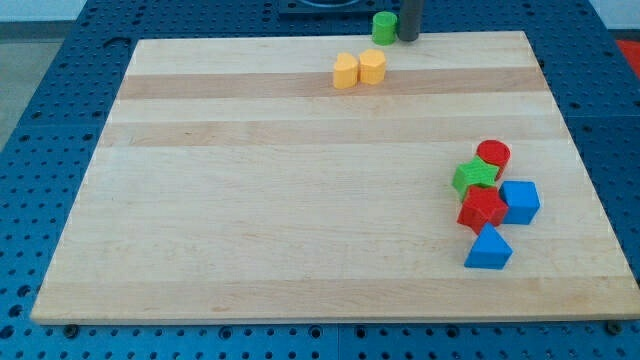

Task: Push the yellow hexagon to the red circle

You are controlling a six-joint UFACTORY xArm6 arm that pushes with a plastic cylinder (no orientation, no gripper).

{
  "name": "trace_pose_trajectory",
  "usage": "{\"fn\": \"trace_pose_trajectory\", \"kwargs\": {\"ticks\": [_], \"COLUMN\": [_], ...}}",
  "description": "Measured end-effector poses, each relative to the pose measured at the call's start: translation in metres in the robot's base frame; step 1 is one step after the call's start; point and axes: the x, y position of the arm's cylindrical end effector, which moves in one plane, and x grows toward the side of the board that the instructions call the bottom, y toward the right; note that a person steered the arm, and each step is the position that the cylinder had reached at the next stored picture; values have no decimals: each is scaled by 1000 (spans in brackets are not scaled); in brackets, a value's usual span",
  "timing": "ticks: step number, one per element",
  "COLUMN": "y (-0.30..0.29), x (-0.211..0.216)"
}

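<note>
Camera view: my tip [409, 38], no gripper visible, just right of green cylinder [384, 27].

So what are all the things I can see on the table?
green round block: 1, green, top edge of the board, just left of my tip
yellow blocks: 2, yellow, touching, near the top middle; the heart-like one on the left, the hexagon on the right
red circle: 1, red, right side, top of the cluster
green star: 1, green, below-left of it
red star: 1, red, under the green star
blue cube: 1, blue, right of the red star
blue triangle: 1, blue, bottom of the cluster
wooden board: 1, pale wood
my tip: 1, dark, top edge
</note>
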Motion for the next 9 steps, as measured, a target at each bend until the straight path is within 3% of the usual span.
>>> {"fn": "trace_pose_trajectory", "kwargs": {"ticks": [2,3,4,5,8,9], "y": [-22,-93,-87,-76,-65,-48], "x": [0,1,15,38,171,171]}}
